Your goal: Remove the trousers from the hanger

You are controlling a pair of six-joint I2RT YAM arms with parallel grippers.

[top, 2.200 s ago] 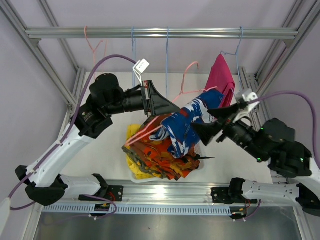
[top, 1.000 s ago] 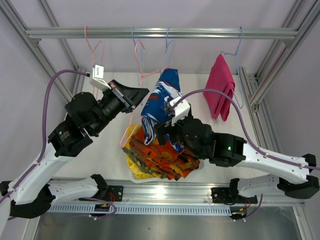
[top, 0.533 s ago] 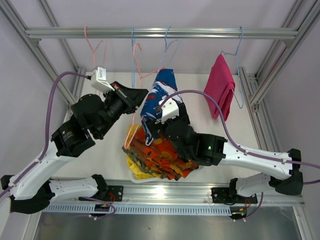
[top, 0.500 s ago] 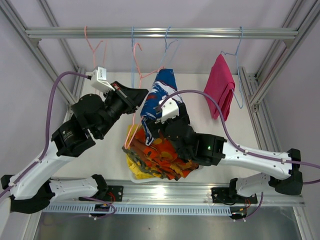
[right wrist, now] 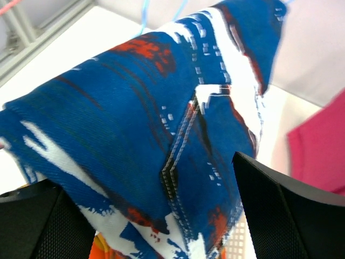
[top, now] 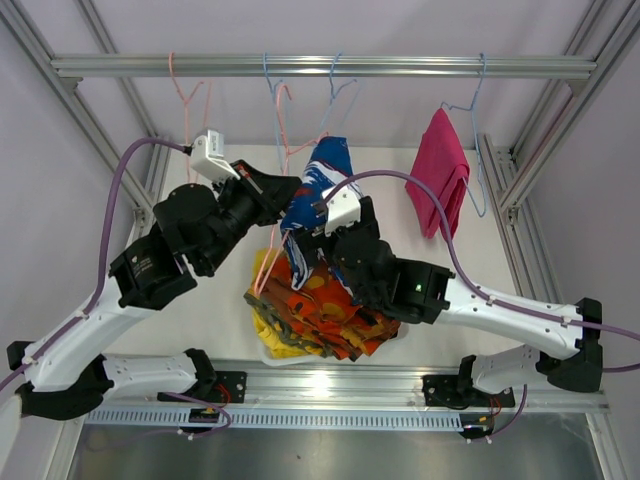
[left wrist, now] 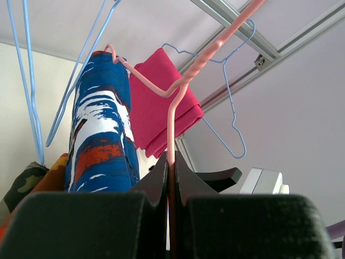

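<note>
1. Under the overhead rail [top: 320,66], the left gripper [left wrist: 171,162] clamps the pink hanger [left wrist: 186,81], likely to steady it
2. Draped over it, blue patterned trousers [right wrist: 161,108] sit between the wide jaws of the right gripper [right wrist: 143,172], apparently ready for pulling off

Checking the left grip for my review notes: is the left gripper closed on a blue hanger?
No, the left gripper is shut on the thin wire of the pink hanger, seen plainly in the left wrist view.
</note>
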